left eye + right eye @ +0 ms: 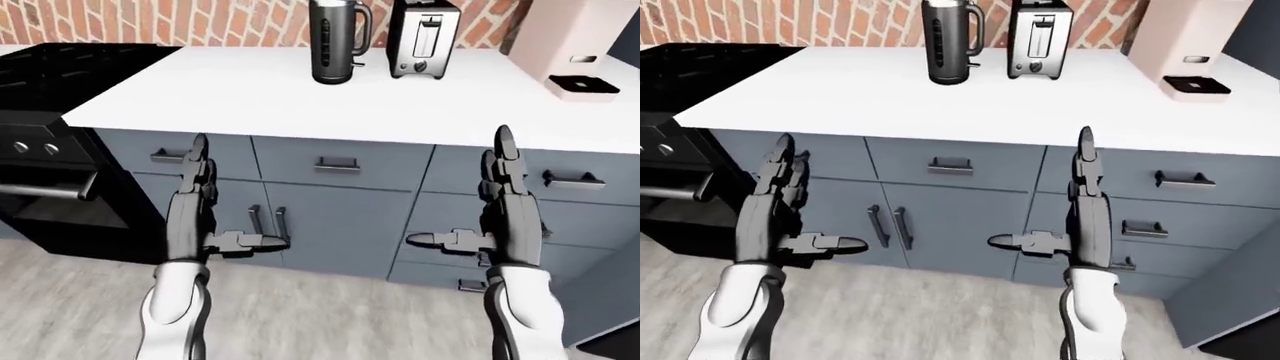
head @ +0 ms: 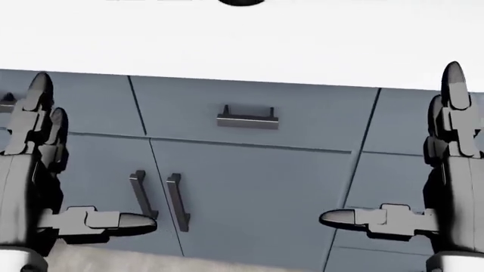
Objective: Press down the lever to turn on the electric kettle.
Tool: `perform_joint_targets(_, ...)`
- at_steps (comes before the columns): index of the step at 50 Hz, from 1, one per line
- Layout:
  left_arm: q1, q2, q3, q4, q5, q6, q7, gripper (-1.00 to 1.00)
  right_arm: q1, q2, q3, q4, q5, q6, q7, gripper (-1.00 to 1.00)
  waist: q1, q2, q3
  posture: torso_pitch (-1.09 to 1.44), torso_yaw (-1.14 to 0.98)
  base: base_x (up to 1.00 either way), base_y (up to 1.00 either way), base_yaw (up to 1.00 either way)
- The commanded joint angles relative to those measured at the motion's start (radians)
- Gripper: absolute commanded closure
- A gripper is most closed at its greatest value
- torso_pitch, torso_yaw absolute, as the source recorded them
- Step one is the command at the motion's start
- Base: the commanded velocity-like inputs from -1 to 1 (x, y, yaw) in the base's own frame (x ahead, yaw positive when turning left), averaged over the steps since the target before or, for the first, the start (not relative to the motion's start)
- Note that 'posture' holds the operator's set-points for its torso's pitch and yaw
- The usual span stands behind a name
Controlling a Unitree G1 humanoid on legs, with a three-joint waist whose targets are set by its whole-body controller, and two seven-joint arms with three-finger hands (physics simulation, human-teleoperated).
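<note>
The electric kettle (image 1: 335, 37), dark with a steel band and a handle on its right side, stands upright on the white counter (image 1: 280, 97) at the top of the left-eye view. A small tab sticks out at the foot of its handle. Only a dark sliver of its base (image 2: 242, 1) shows at the top edge of the head view. My left hand (image 1: 222, 214) and right hand (image 1: 468, 211) are both held up below the counter edge, facing the cabinet doors. Their fingers are straight, their thumbs point inward, and they hold nothing. Both are far below the kettle.
A steel toaster (image 1: 423, 37) stands right beside the kettle. A pale coffee machine (image 1: 578, 52) is at the counter's right end. A black stove with an oven (image 1: 55, 112) is at the left. Grey drawers and doors (image 1: 335, 210) run under the counter, above a pale floor (image 1: 330, 315).
</note>
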Motion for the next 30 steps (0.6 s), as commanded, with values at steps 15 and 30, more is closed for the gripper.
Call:
perform_joint_targets(15, 0.001, -0.001, 0.004, -0.017, 0.001, -0.057, 0.003, -1.00, -0.009, -0.004, 0.008, -0.011, -0.002, -0.038, -0.008, -1.00, 0.014, -0.121, -0.016, 0.00, 0.00, 0.22, 0.00, 0.00)
perform_joint_targets(30, 0.019, -0.006, 0.005, -0.014, 0.002, -0.077, 0.004, -1.00, -0.006, -0.006, 0.001, -0.023, -0.006, -0.026, -0.007, -1.00, 0.012, -0.006, -0.018, 0.00, 0.00, 0.22, 0.00, 0.00)
